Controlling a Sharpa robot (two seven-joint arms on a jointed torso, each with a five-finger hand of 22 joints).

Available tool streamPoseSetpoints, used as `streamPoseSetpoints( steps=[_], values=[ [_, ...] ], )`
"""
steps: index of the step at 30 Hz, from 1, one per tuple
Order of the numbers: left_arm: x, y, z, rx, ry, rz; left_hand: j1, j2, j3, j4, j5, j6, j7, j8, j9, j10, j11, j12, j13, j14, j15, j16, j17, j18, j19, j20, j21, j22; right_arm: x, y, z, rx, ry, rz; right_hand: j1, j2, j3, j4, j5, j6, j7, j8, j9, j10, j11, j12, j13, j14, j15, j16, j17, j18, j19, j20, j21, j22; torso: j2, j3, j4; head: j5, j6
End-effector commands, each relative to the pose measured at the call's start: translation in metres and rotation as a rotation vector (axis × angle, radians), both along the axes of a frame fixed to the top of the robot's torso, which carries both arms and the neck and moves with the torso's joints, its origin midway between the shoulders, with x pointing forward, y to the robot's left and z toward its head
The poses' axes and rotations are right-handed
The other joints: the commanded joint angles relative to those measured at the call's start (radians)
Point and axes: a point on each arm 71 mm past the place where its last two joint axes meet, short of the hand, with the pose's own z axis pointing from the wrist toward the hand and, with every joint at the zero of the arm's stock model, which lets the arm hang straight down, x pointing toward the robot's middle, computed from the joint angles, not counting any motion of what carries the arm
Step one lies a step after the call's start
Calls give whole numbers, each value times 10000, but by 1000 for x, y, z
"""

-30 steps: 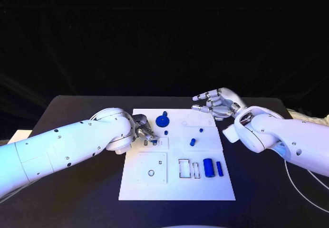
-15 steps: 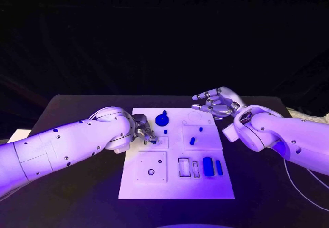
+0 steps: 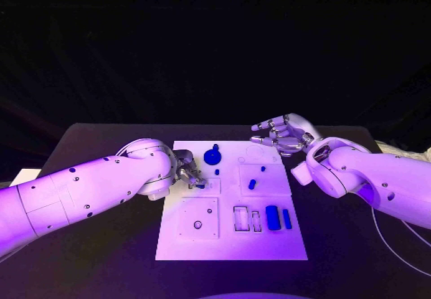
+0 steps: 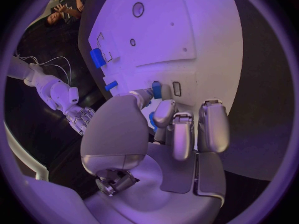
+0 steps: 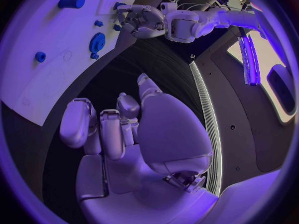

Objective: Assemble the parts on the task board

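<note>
The white task board (image 3: 232,246) lies in the middle of the black table. My left hand (image 3: 190,175) is low over the board's left side and pinches a small blue part (image 4: 156,90) between thumb and a finger, beside a narrow rectangular slot (image 4: 177,88). My right hand (image 3: 281,135) hovers above the board's far right corner, fingers apart and holding nothing. A blue gear (image 3: 213,157) sits at the far middle of the board. A blue peg (image 3: 252,184) stands right of centre. A blue cylinder (image 3: 272,218) and a blue bar (image 3: 286,219) lie near the right edge.
Two empty rectangular slots (image 3: 241,219) lie just left of the blue cylinder. A square plate with a round hole (image 3: 197,226) occupies the board's near left. Black table (image 3: 99,261) surrounds the board. A thin white cable (image 3: 382,230) runs at the right.
</note>
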Motion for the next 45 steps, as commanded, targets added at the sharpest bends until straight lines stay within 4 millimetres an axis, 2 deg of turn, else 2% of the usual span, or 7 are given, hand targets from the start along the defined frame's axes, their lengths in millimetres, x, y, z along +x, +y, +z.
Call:
streamPoseSetpoints(
  steps=[1, 7, 21, 34, 41, 45],
  values=[
    [-3, 1, -6, 372, 330, -65, -277, -3, 1596, -1532, 14, 104, -90, 54, 54, 100, -15, 76, 37, 1032, 3, 30, 2634, -177, 99, 2, 55, 37, -1, 2, -1, 6, 47, 182, -11, 116, -45, -40, 68, 70, 8, 25, 13, -98, 1, -40, -16, 604, -29, -37, 702, 50, -81, 10, -48, -9, 1, 1, -7, 19, -11],
    [-2, -2, -7, 317, 388, -37, -969, 47, 1066, -1180, -19, 280, -198, 103, 143, 146, -94, 142, 88, 1032, -59, 30, 2634, -196, 157, -41, 104, 144, -1, 2, 0, 13, 34, 191, -29, 129, -62, -34, 84, 70, 8, 24, 12, -97, 2, -45, -26, 601, -28, -49, 687, 55, -90, 9, -65, -37, 2, 11, -15, 54, 0],
    [2, -7, -9, 544, 503, -94, -1615, 18, 474, -915, -3, 473, -278, 108, 215, 217, -165, 258, 195, 1032, -125, 30, 2634, -233, 258, -114, 195, 329, -1, 3, 0, 16, 31, 223, -37, 133, -70, -32, 99, 70, 9, 24, 12, -115, 3, -80, -54, 590, -28, -80, 637, 68, -121, 9, -101, -108, 6, 26, -25, 73, 21],
    [5, -8, -10, 696, 501, -106, -2003, -6, 112, -740, -1, 637, -331, 138, 265, 199, -210, 86, -32, 1032, -159, 30, 2634, -256, 321, -146, 245, 434, -1, 4, 0, 31, 21, 251, -44, 138, -80, -31, 120, 68, 10, 23, 12, -146, 3, -140, -101, 579, -29, -112, 588, 90, -172, 8, -161, -224, 7, 10, -9, 51, 23],
    [7, -6, -10, 694, 452, -21, -2516, -68, -707, -384, -25, 774, -339, 169, 321, 265, -215, 113, -27, 1032, -163, 30, 2634, -268, 353, -155, 264, 494, -1, 4, 0, 39, 21, 257, -59, 140, -95, -27, 132, 66, 10, 21, 11, -184, 5, -211, -157, 571, -28, -134, 557, 99, -194, 8, -191, -277, 2, 6, 0, 32, 9],
    [7, -6, -9, 684, 429, 11, -2716, -23, -1501, -154, -26, 843, -360, 213, 383, 289, -226, 119, -39, 1032, -173, 30, 2634, -275, 373, -160, 274, 534, -1, 4, 0, 74, 32, 258, -238, 152, -231, 60, 64, 57, 15, 18, 8, -205, 13, -266, -224, 562, -24, -177, 516, 111, -220, 10, -254, -362, -5, 3, 2, 28, 4]
  ],
)
